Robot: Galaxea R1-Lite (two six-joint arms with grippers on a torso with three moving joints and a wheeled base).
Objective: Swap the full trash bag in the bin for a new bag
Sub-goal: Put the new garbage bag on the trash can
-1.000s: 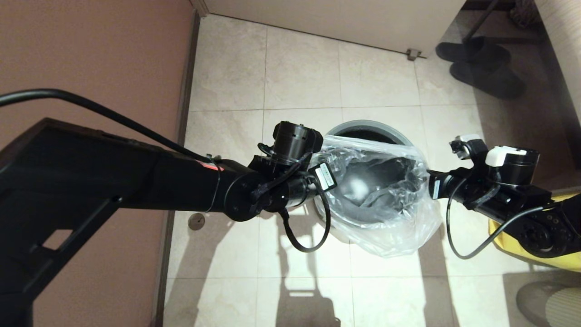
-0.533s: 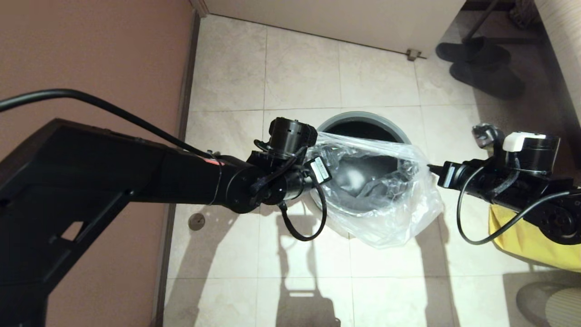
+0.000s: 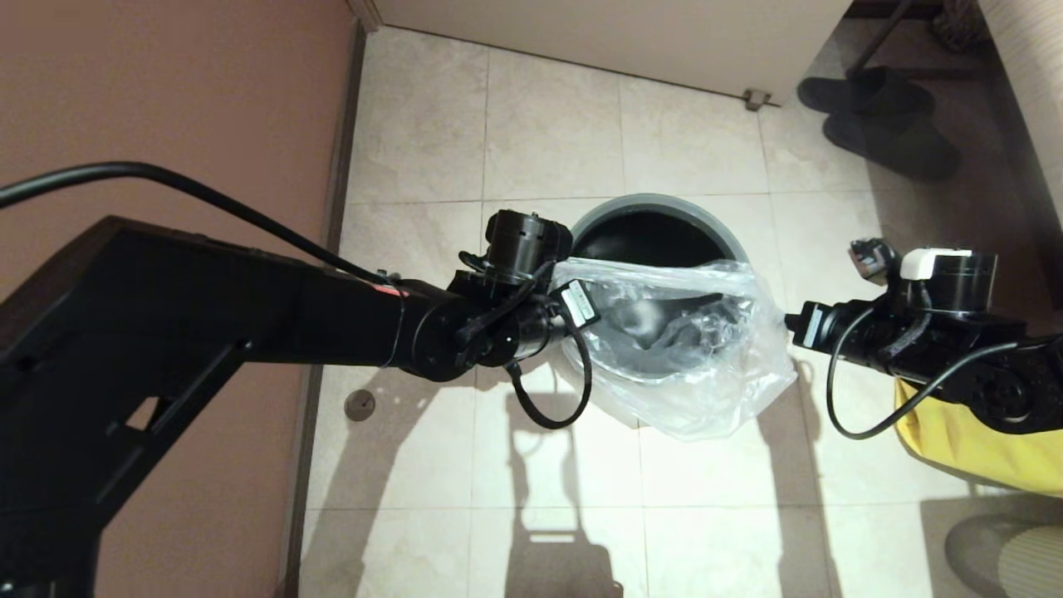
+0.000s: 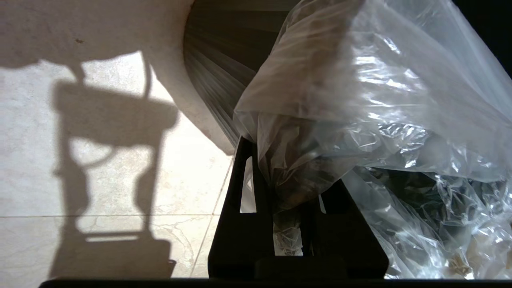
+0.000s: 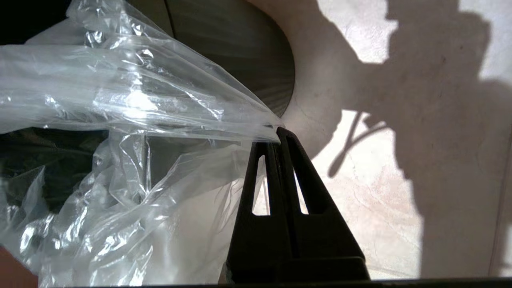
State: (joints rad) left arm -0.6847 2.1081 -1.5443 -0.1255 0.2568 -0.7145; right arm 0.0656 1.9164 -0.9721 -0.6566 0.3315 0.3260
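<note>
The dark grey bin (image 3: 656,206) stands on the tile floor, its far opening bare and dark. The new bag (image 3: 689,357), clear and crinkly, hangs stretched between my two grippers over the bin's near half and drapes down its front. My left gripper (image 3: 569,286) is shut on the bag's left edge, with plastic (image 4: 360,80) bunched between its fingers (image 4: 248,180) beside the bin's ribbed side (image 4: 224,60). My right gripper (image 3: 785,318) is shut on the bag's right edge; its fingertips (image 5: 280,134) pinch a taut corner of the bag (image 5: 120,80) next to the bin (image 5: 248,48).
An opaque yellow bag (image 3: 955,432) lies on the floor under my right arm. Dark slippers (image 3: 880,116) sit at the far right. A brown wall (image 3: 166,100) runs along the left, with a floor drain (image 3: 360,405) near it.
The bag's far edge has come back toward me, baring more of the bin's far opening. My right gripper has turned at the wrist but stayed nearly in place at the bag's right edge.
</note>
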